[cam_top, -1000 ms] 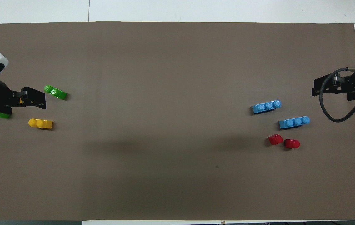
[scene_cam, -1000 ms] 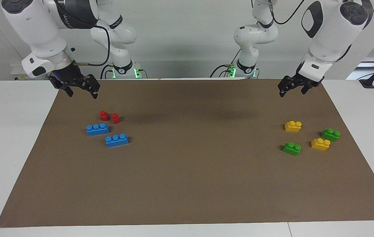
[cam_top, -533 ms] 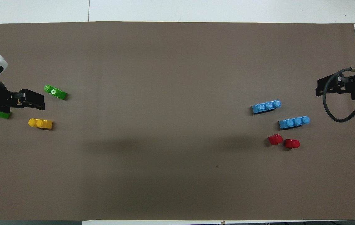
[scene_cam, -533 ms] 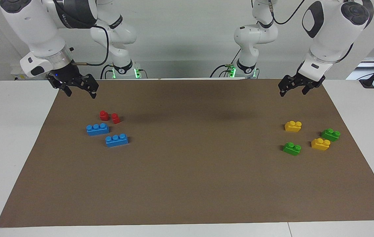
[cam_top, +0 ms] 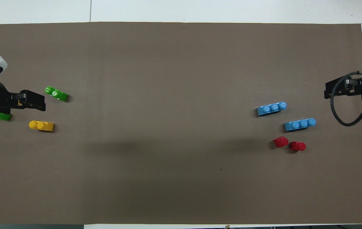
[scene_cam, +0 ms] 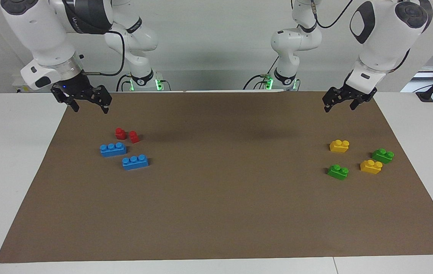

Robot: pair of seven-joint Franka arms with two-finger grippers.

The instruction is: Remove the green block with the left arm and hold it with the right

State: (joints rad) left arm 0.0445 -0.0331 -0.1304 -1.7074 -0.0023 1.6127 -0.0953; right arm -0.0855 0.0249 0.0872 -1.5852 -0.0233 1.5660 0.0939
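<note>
I am holding my left gripper [scene_cam: 338,103] spread and empty, over the mat's edge by my base. I am targeting the nearer green block [scene_cam: 382,155], between two yellow bricks [scene_cam: 339,145], to grip it squarely across its sides. My right gripper [scene_cam: 88,103] is waiting, spread.

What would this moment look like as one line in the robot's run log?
left gripper: open, raised over mat edge | right gripper: open, raised, waiting | green blocks: on mat, untouched
</note>
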